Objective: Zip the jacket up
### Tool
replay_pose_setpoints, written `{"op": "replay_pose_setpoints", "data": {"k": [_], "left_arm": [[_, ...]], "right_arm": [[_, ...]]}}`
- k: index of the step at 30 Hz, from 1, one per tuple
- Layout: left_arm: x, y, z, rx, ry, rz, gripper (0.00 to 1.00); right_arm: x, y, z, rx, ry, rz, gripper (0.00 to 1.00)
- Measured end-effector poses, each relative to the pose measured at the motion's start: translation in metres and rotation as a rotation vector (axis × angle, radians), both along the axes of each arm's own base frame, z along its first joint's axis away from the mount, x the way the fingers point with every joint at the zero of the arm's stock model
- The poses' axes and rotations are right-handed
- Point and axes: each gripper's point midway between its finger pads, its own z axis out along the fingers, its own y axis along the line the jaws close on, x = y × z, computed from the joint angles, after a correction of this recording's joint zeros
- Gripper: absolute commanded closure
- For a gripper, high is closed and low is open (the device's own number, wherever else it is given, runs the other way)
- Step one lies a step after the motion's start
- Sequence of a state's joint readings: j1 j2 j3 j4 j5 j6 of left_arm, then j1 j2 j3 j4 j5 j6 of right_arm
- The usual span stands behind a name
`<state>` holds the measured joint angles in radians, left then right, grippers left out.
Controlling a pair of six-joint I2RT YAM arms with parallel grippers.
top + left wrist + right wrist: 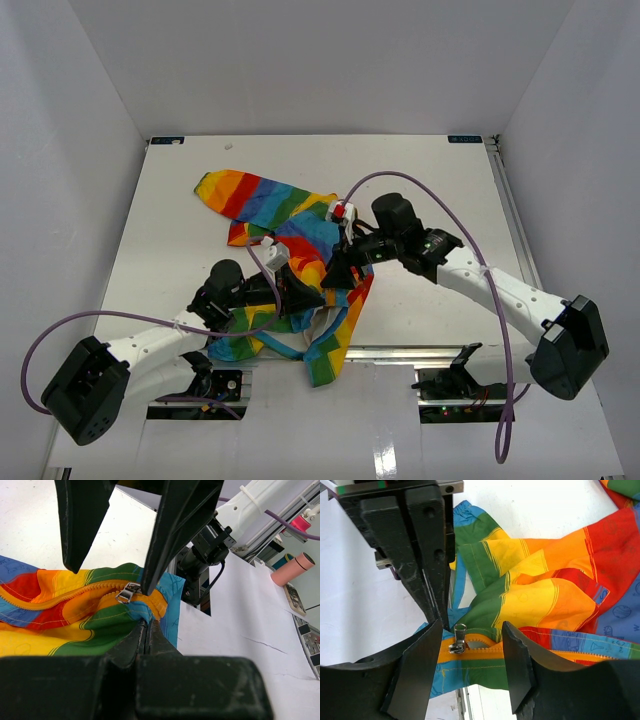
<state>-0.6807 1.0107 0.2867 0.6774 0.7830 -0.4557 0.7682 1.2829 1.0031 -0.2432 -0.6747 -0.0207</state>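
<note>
Around the zipper slider (457,642), the right gripper (472,632) hung with jaws spread, probably to catch the pull. Just beside it the left gripper (148,630), jaws pressed together, pinched the rainbow jacket (270,200) by its edge, anchoring fabric bunched on the counter (430,170).

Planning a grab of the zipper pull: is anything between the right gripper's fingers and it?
Nothing visible. The right gripper stands open astride the zipper pull; the left gripper clamps the jacket close beside it.

jacket (262,205): on table (440,180), centre, hem over 6 o'clock edge
zipper slider (457,642): between right gripper (467,655) fingertips
left gripper (295,298): on jacket, 8 o'clock of right gripper
</note>
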Motion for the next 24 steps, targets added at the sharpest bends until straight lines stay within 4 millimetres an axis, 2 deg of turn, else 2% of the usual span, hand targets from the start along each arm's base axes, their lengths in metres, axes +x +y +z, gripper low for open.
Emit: {"op": "replay_pose_setpoints", "data": {"k": [11,24], "left_arm": [[0.0,0.0,0.0,0.0,0.0,0.0,1.0],[0.0,0.0,-0.001,0.001,0.001,0.001,1.0]], "right_arm": [[-0.009,0.005,0.007,-0.01,-0.104,-0.004,0.43],[-0.001,0.004,-0.012,-0.169,-0.225,-0.192,0.47]]}}
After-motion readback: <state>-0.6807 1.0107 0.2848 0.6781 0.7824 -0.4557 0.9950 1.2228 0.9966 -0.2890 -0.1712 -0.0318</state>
